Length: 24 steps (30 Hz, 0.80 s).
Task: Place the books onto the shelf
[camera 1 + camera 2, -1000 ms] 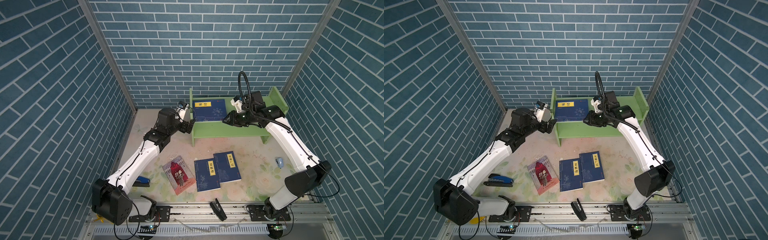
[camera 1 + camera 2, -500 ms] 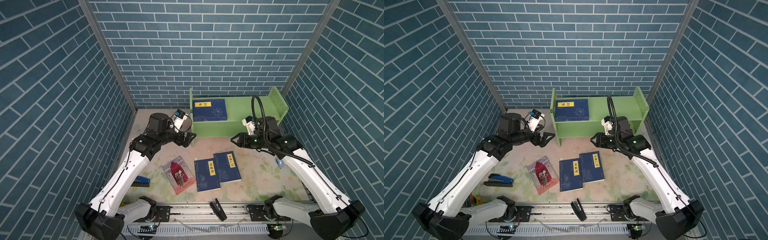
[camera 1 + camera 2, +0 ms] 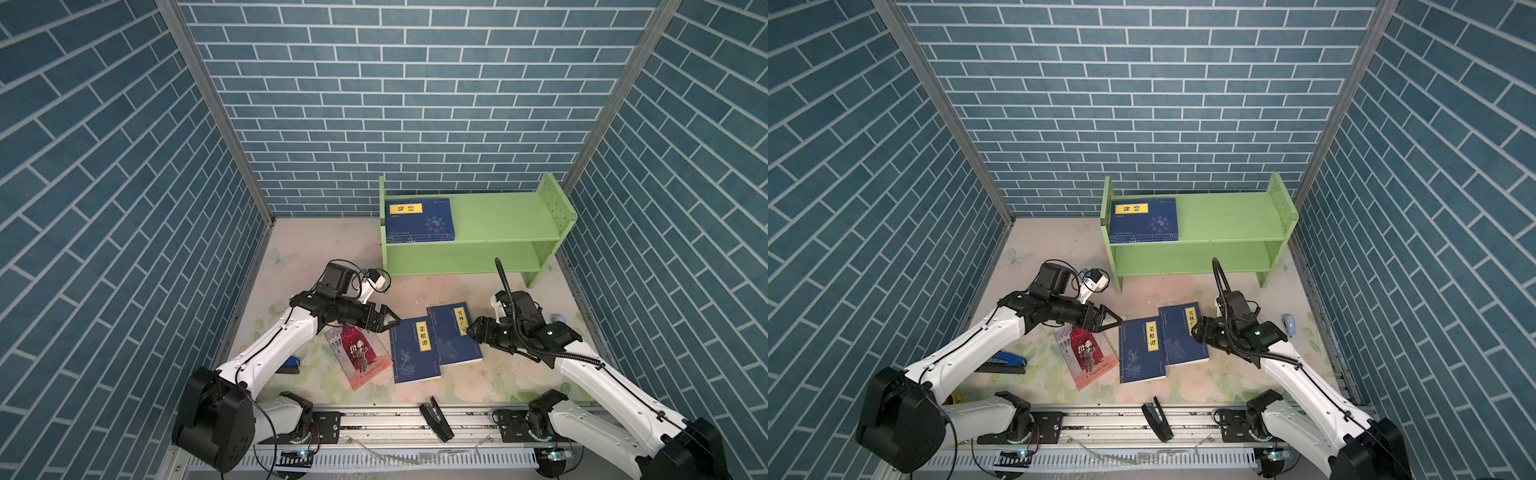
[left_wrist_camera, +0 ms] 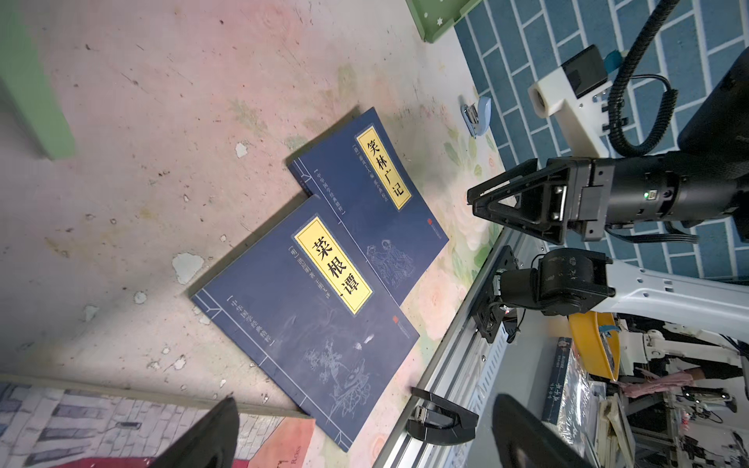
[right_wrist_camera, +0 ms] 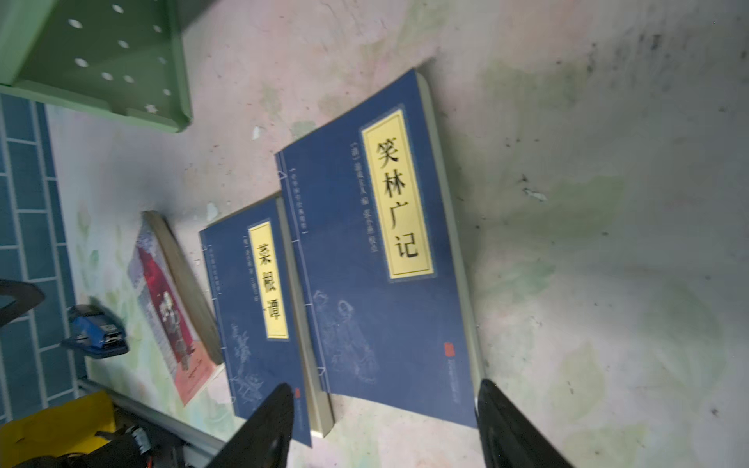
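The light green shelf [image 3: 498, 226] stands at the back, and a dark blue book [image 3: 419, 220] lies flat at the left end of its top tier. On the floor lie two dark blue books [image 3: 415, 353] [image 3: 451, 336] side by side, with a red-and-grey book [image 3: 359, 357] to their left. My left gripper [image 3: 390, 322] is open and empty, hovering between the red book and the left blue one [image 4: 308, 308]. The right gripper [image 3: 471, 330] is open over the right edge of the right blue book [image 5: 377, 251], holding nothing.
A blue stapler [image 3: 291, 368] lies under the left arm, and a small pale blue stapler [image 3: 559, 318] lies near the right wall. A black clip [image 3: 436, 424] sits on the front rail. Brick-pattern walls close in three sides.
Both arms have drawn back from the shelf and come down over the floor books. The right gripper's jaws have spread wider. The book on the shelf stays put.
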Tool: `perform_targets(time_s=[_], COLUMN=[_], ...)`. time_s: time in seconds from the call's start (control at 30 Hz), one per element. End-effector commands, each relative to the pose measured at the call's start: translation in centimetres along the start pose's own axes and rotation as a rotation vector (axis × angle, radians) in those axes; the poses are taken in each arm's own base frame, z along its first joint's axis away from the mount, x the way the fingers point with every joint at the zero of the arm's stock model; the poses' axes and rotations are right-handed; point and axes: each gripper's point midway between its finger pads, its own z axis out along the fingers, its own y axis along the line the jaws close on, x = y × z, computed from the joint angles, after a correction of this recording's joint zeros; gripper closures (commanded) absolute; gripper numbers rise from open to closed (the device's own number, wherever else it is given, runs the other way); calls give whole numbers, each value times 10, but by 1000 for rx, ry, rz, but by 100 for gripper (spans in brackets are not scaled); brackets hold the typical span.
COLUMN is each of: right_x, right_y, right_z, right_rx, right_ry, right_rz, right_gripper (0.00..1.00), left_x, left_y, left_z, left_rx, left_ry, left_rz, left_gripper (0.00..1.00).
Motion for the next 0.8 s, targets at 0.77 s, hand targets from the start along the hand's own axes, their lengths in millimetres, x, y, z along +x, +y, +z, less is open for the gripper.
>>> perform_targets(time_s=[0.77], right_x=[11], right_y=[-8], right_z=[58], right_rx=[-59], right_ry=[119], right_rz=[50], right_gripper=[42], left_x=[13], left_y=[-45], left_z=[121], left_rx=[23], left_ry=[121], left_rz=[290], left_gripper=[3])
